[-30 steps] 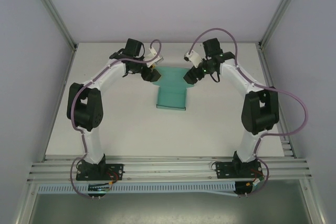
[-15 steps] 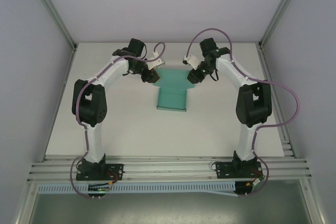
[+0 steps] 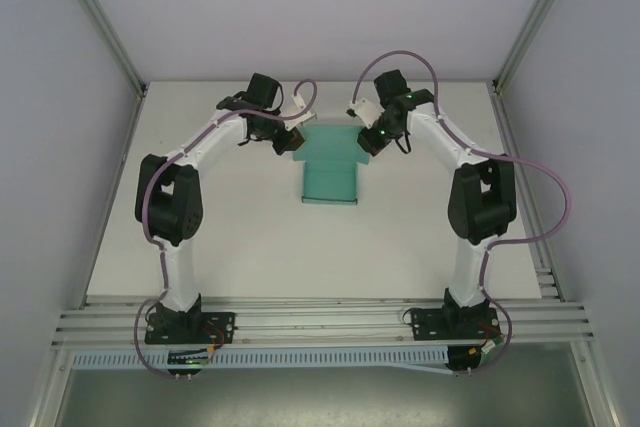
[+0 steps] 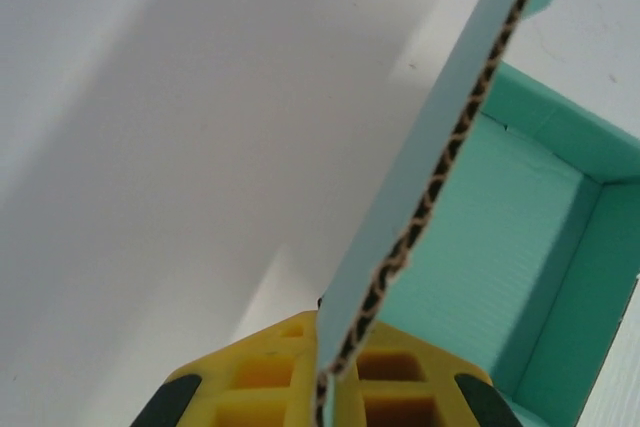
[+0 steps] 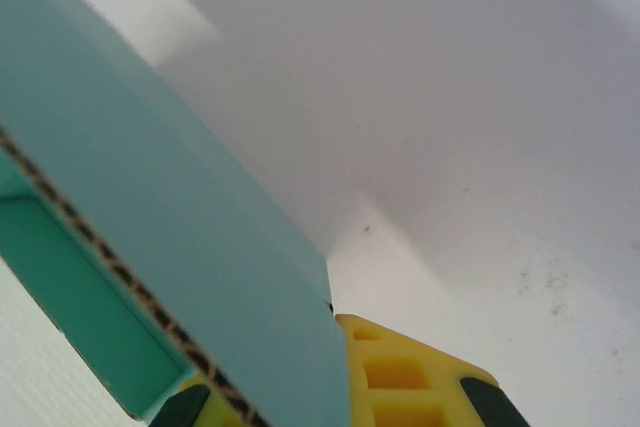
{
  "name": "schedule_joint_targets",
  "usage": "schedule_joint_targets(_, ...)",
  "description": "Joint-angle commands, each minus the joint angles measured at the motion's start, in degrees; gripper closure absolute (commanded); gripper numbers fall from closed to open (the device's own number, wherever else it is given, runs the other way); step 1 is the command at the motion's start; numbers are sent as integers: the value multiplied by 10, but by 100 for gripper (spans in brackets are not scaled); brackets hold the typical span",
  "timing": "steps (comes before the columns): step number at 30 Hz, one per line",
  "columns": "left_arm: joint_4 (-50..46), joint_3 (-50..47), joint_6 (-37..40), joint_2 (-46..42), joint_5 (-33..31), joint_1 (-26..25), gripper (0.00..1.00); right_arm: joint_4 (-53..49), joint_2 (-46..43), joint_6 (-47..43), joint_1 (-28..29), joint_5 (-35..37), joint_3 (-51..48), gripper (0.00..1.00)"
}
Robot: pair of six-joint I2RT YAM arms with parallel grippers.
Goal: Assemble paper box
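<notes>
The teal-green paper box [image 3: 330, 167] lies at the table's far middle, a flat panel reaching toward the arms. My left gripper [image 3: 289, 141] is shut on the box's left side flap [image 4: 440, 147], whose corrugated cut edge runs up between the yellow fingers [image 4: 270, 372]. The box's inner floor and walls [image 4: 500, 247] lie to the right of that flap. My right gripper [image 3: 364, 139] is shut on the right side flap [image 5: 160, 207], which covers the left yellow finger; the right finger [image 5: 410, 382] shows beside it. Both flaps stand raised.
The white table [image 3: 240, 237] has metal frame posts [image 3: 100, 22] at its back corners and a rail [image 3: 320, 322] along the near edge. Purple cables [image 3: 400, 62] loop above both arms.
Both grippers have closed on the side flaps. The box has slid slightly toward the back.
</notes>
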Motion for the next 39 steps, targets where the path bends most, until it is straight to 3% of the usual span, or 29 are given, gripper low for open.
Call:
schedule_joint_targets(1, 59, -11, -99, -44, -79, -6, 100, 39, -37, 160, 4, 107, 18, 100)
schedule_joint_targets(3, 77, -12, -150, -49, -102, -19, 100, 79, -51, 237, 13, 147, -5, 100)
schedule_joint_targets(11, 83, 16, -424, -14, -265, -54, 100, 226, -75, 412, 44, 142, -96, 100)
schedule_joint_targets(16, 123, 4, -557, -8, -259, -62, 100, 274, -57, 486, 59, 153, -116, 100)
schedule_joint_targets(29, 231, -87, -635, -6, -205, -67, 100, 345, -24, 579, 104, 189, -151, 100)
schedule_joint_targets(39, 264, -136, -675, -14, -186, -68, 100, 362, -29, 615, 127, 216, -183, 100)
